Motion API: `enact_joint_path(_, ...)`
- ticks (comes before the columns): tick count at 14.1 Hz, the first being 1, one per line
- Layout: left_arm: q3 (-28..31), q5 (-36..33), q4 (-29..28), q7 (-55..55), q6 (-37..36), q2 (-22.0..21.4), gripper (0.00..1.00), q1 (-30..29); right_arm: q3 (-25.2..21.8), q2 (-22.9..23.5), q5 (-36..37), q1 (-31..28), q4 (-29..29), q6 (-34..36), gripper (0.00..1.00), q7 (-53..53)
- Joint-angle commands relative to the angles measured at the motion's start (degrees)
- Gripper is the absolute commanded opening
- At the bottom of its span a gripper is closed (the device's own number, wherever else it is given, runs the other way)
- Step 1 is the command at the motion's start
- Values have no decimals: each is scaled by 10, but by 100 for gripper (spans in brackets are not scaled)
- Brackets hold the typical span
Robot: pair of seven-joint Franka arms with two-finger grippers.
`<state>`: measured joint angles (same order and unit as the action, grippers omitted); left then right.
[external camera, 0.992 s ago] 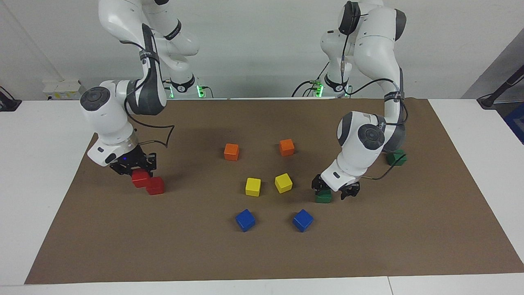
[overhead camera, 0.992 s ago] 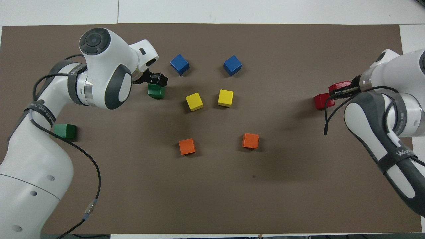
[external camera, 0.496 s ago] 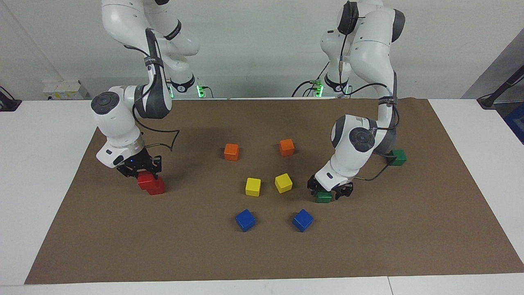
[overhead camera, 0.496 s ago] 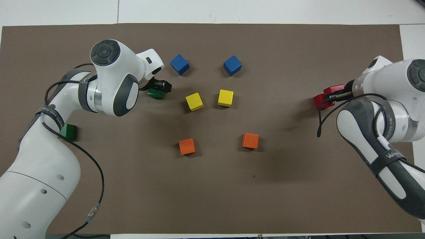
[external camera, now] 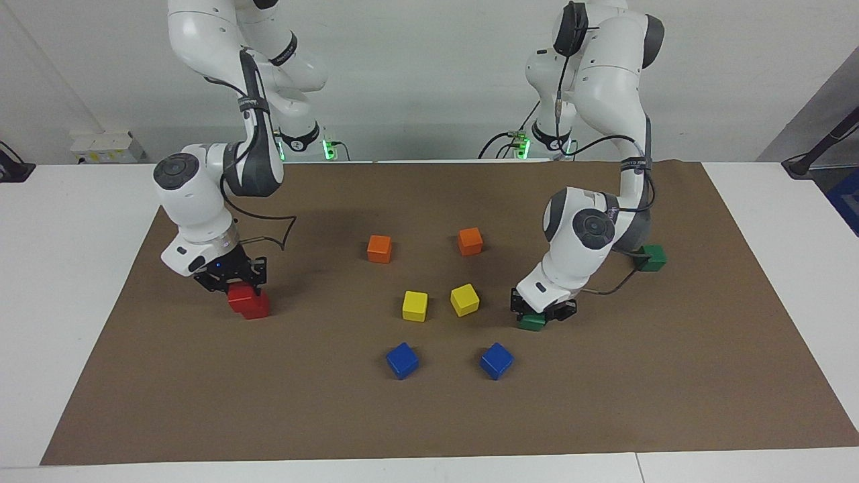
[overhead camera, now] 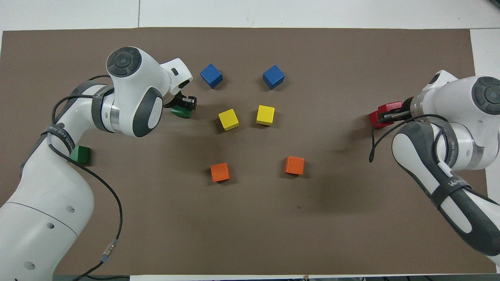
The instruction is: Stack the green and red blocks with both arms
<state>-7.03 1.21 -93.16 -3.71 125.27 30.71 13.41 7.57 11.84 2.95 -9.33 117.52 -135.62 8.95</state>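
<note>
I count two orange cubes [external camera: 379, 248], two yellow [external camera: 415, 306] and two blue [external camera: 402, 360] mid-worktop, clear of both arms. My left tool [external camera: 542, 314] grips one glossy green block [external camera: 531, 323]; the other green [external camera: 651, 257] sits at its 2 o'clock. My right tool [external camera: 231, 282] clamps a red block [external camera: 237, 296] on the second red [external camera: 256, 307].

You see the left end effector [overhead camera: 183, 104] closed on a green block [overhead camera: 181, 112] beside the yellow cubes [overhead camera: 228, 119]. The second green block [overhead camera: 80, 154] sits nearer the robots, partly under the left arm. The right end effector [overhead camera: 391, 113] grips a red block [overhead camera: 390, 106] over the other red block [overhead camera: 375, 119], on the brown surface [overhead camera: 250, 226].
</note>
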Motion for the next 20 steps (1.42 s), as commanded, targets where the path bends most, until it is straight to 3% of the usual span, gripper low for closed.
enact_joint_path(1,11,-6,15,-32,-49,-34,0,2,3,-7,-8,-2,15,-17,0,-10)
enact_joint_path(6,11,-5,9,-12,-186,-161,0,-89,3,-7,-8,-2,16,-17,0,-11)
enact_joint_path(9,15,-9,-18,71,-233,-200,0,-144,3,-8,-8,-2,17,-17,0,-11)
enact_joint_path(12,15,-10,-80,148,-200,-225,0,-210,4,-8,-8,-1,17,-17,0,-11)
enact_joint_path(16,16,-11,-198,182,-77,-263,0,-267,5,-8,-8,8,17,-17,0,-15)
enact_joint_path(20,15,-10,-229,188,-45,-261,0,-298,5,-8,-8,9,17,-18,0,-16)
